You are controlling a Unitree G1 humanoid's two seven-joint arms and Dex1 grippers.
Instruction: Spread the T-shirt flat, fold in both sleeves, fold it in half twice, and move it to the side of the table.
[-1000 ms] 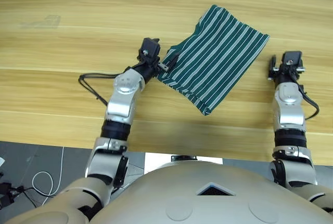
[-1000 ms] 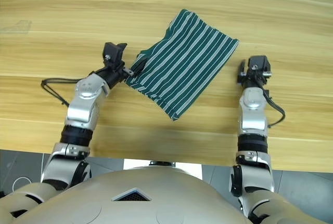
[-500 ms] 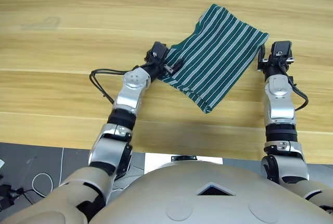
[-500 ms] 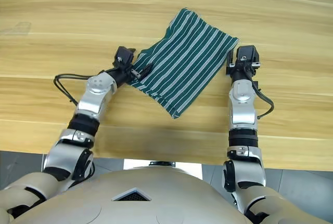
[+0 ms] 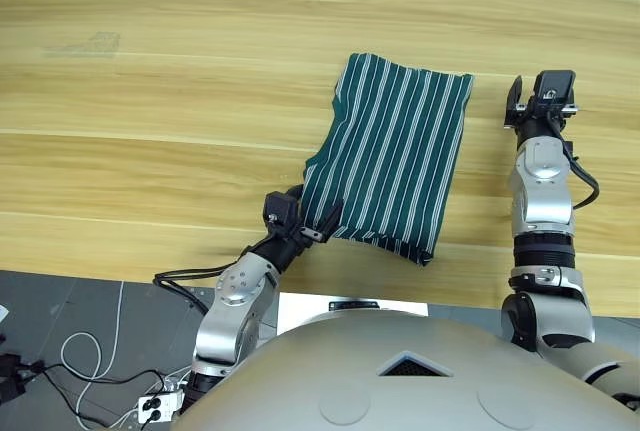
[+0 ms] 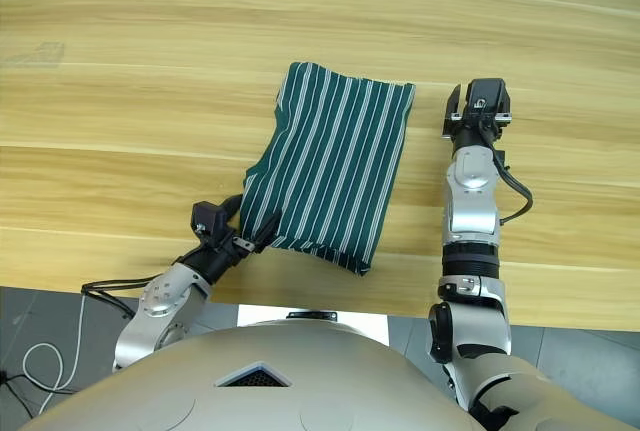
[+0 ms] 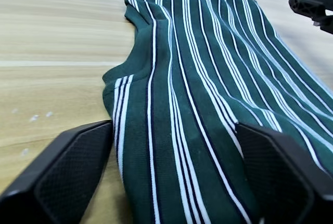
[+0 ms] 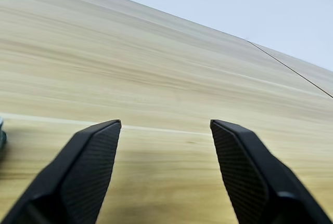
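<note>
The green T-shirt with white stripes [image 5: 395, 156] lies folded into a rectangle on the wooden table [image 5: 150, 101], its near end close to the front edge. My left gripper [image 5: 308, 218] sits at the shirt's near left corner. It is open, its fingers [image 7: 62, 177] straddling the fabric [image 7: 197, 99]. My right gripper [image 5: 530, 101] stands open over bare wood just right of the shirt's far right corner, apart from the cloth, with nothing between its fingers [image 8: 88, 167].
The table's front edge [image 5: 120, 273] runs just behind my left gripper. Bare wood stretches to the left and far side of the shirt. Cables [image 5: 80, 371] lie on the dark floor below the edge.
The shirt has slid toward the front edge and turned so its long side points away from me. My left gripper drew back with it. My right gripper shifted slightly forward.
</note>
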